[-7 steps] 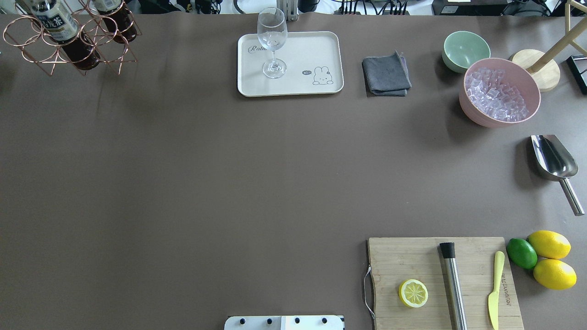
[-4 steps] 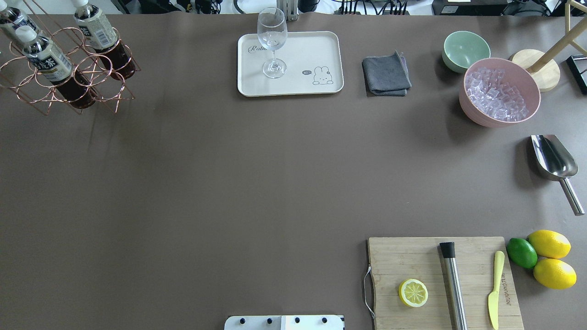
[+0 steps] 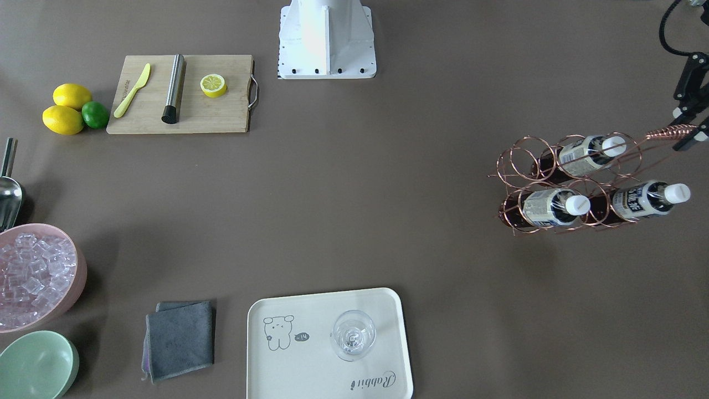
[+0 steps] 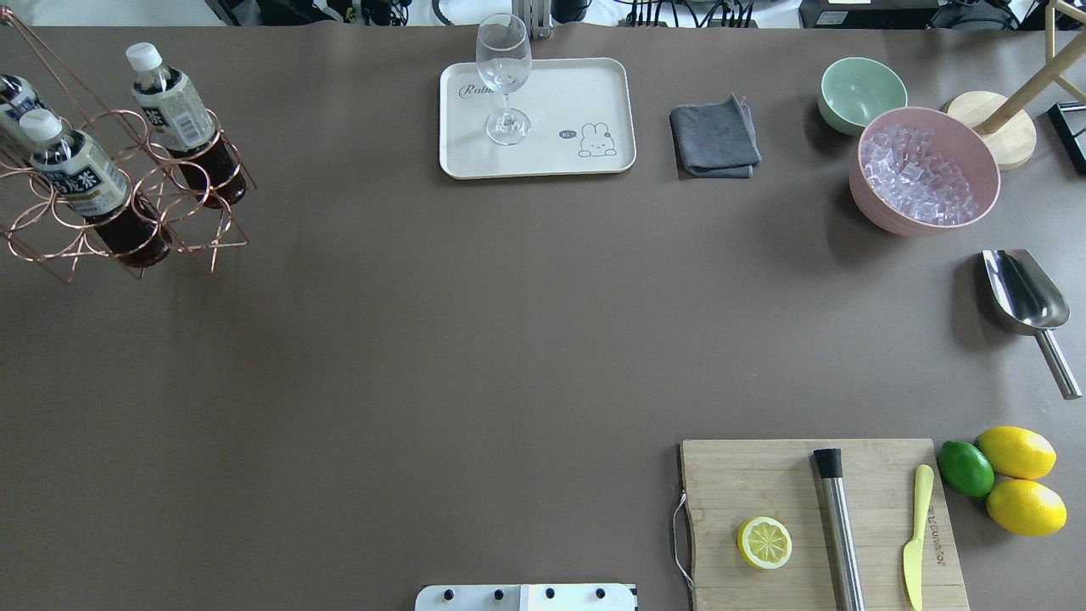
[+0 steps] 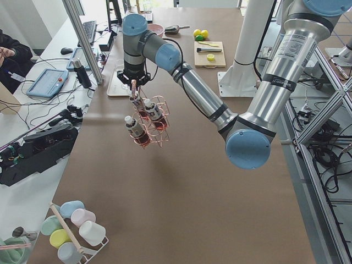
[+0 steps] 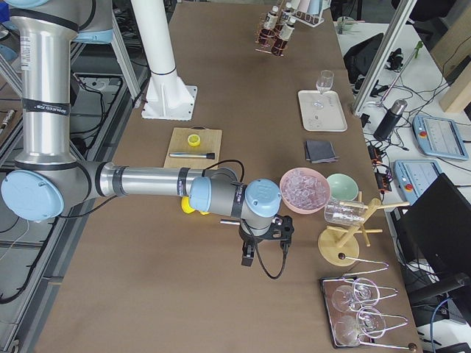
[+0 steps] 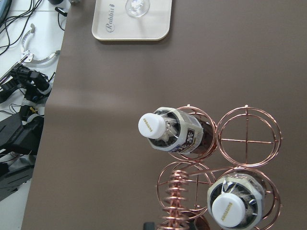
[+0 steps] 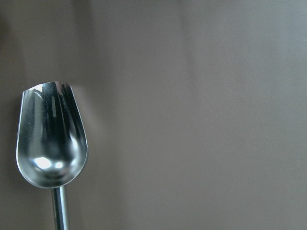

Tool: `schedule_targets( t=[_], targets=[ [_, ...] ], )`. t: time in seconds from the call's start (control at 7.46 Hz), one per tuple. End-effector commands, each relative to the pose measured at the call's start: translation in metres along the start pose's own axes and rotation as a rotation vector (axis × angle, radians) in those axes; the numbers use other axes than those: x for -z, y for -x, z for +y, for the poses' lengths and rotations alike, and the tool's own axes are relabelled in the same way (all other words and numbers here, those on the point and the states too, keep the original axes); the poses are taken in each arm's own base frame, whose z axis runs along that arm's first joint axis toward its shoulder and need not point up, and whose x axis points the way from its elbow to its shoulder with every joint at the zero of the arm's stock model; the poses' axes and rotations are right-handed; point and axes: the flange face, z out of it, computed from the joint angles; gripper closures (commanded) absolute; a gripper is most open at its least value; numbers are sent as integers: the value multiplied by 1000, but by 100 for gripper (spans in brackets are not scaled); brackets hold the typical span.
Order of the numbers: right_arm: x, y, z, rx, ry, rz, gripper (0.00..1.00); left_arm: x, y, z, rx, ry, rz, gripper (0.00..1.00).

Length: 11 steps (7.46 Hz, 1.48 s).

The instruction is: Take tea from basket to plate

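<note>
The left gripper is clamped on the handle of the basket, which hangs off the table with three tea bottles slanting caps-up beneath it, the plate well apart toward the robot's right; the distant right gripper is fully open.

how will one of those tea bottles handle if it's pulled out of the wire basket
Probably heavy for its size: dark liquid fills the tea bottle below its label. The smooth round plastic could slip in a pinch and would likely roll if laid flat. It leans in a ring of the basket, so it may snag coming out.
</note>
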Motion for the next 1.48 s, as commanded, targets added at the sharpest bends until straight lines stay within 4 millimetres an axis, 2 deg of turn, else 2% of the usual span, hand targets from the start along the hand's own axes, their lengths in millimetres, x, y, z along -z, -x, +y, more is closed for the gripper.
schedule_targets(
  t=[0.0,0.13,0.27,0.4,0.67,0.8,0.94,1.07,1.21,1.34],
  targets=[
    [0,0,1,0,-1,-2,0,-20,-58,-76,-7,-34,48,100],
    [1,3,1,3,-3,-20,0,-23,-68,-104,-11,-48,52,100],
    [9,12,-5,16,-18,-35,0,-32,-78,-141,-25,-75,80,100],
    [15,20,-7,32,-31,-41,0,-46,-91,-175,-13,-88,116,100],
    [16,55,-11,95,-27,-80,0,-63,-101,-237,12,-97,132,100],
    [18,83,-13,158,-27,-76,0,-65,-109,-261,31,-100,116,100],
    [26,102,-16,199,-44,-72,0,-69,-123,-288,61,-104,111,100],
    [28,140,-34,278,-56,-57,0,-72,-139,-317,80,-105,118,100],
    [31,195,-55,265,-62,-53,0,-71,-150,-343,88,-104,143,100],
    [32,247,-67,154,-57,-70,0,-79,-154,-356,81,-100,162,100]
  ],
)
